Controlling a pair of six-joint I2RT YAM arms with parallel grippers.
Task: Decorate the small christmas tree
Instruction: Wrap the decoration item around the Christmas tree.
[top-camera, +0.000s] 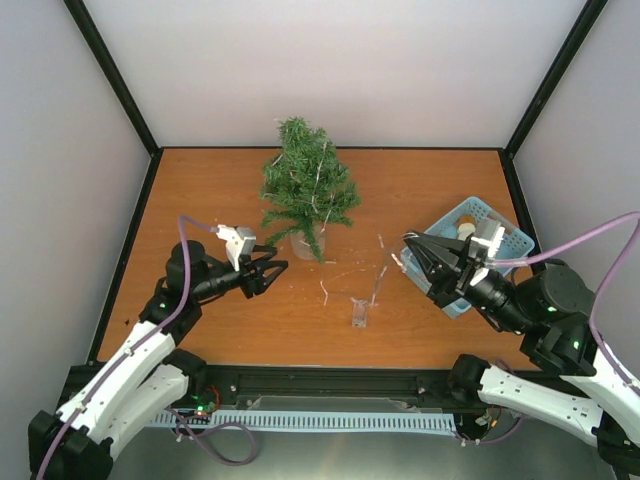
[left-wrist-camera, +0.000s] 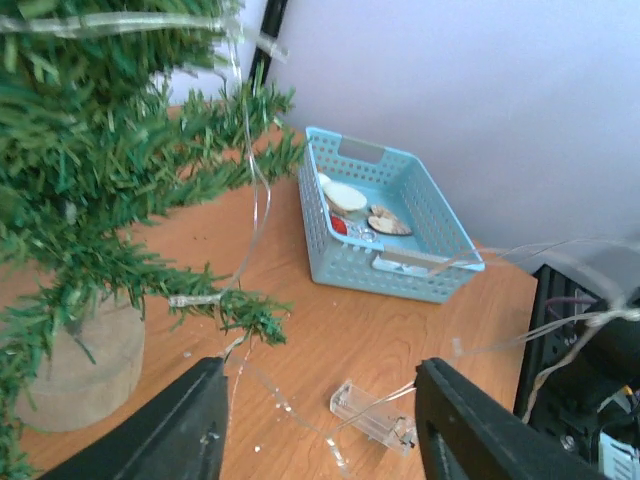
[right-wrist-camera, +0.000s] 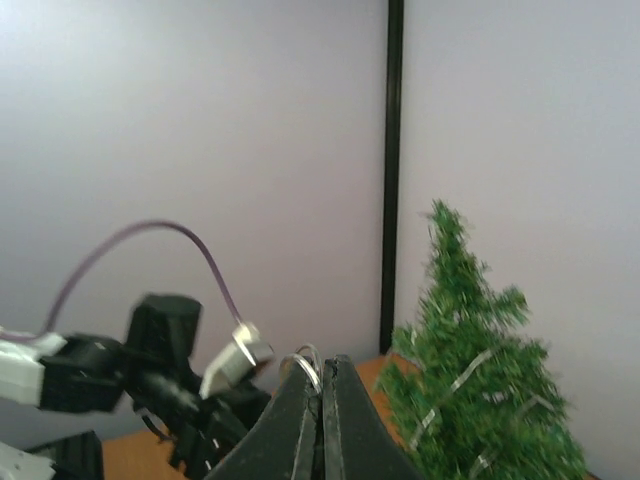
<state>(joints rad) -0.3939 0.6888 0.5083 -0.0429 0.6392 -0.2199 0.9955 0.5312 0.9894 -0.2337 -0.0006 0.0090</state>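
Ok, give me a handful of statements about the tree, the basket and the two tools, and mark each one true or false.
1. The small christmas tree stands upright on the table. True.
2. The blue basket is empty. False: a few ornaments lie in it.
3. The left tool is open. True.
4. The right tool is wide open. False: it is shut, with a loop of the light string at its tip.
5. The clear battery box lies in the basket. False: it lies on the bare table, outside the basket.
6. Part of the light string hangs on the tree. True.
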